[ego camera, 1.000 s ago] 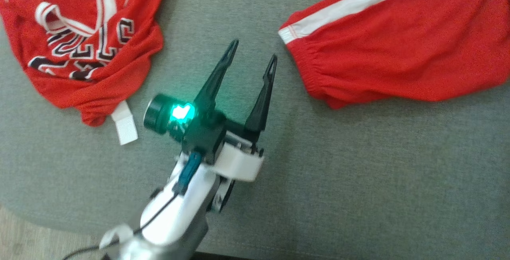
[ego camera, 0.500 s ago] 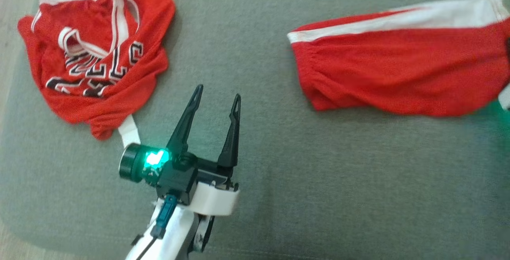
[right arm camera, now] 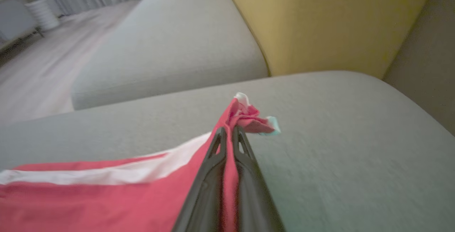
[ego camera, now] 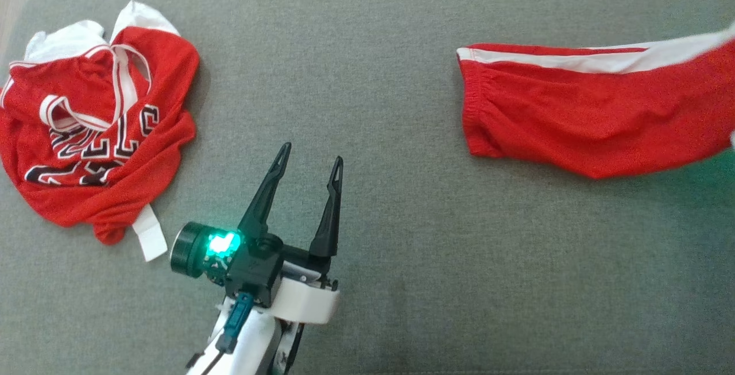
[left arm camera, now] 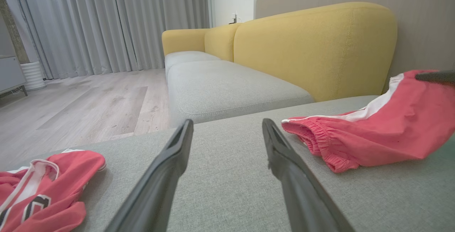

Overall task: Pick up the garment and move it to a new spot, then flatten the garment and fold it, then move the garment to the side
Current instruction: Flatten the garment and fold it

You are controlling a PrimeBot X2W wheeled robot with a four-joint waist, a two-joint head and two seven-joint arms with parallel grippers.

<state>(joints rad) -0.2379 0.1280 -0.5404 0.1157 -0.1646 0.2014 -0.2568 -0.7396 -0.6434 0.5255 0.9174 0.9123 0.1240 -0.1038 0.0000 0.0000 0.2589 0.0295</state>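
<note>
The garment, red shorts (ego camera: 574, 116) with a white side stripe, lies across the right of the grey cushion (ego camera: 402, 220), its right end lifted. In the right wrist view my right gripper (right arm camera: 230, 129) is shut on a bunched edge of the shorts (right arm camera: 106, 203), red cloth pinched between its fingers. Further left, my left gripper (ego camera: 312, 154) hovers open over bare cushion, holding nothing. The left wrist view has the open left gripper (left arm camera: 228, 123) pointing between the two garments, with the shorts (left arm camera: 391, 136) to its right.
A crumpled red jersey (ego camera: 97, 134) with black lettering lies at the cushion's left end, also low on the left as the jersey (left arm camera: 46, 185). Beyond stand a yellow sofa back (left arm camera: 312, 47), another grey seat (left arm camera: 227, 90) and wooden floor (left arm camera: 81, 107).
The head camera has shifted. My right gripper has shut on the shorts' edge, and the shorts' right end is now lifted off the cushion. The left gripper stays open.
</note>
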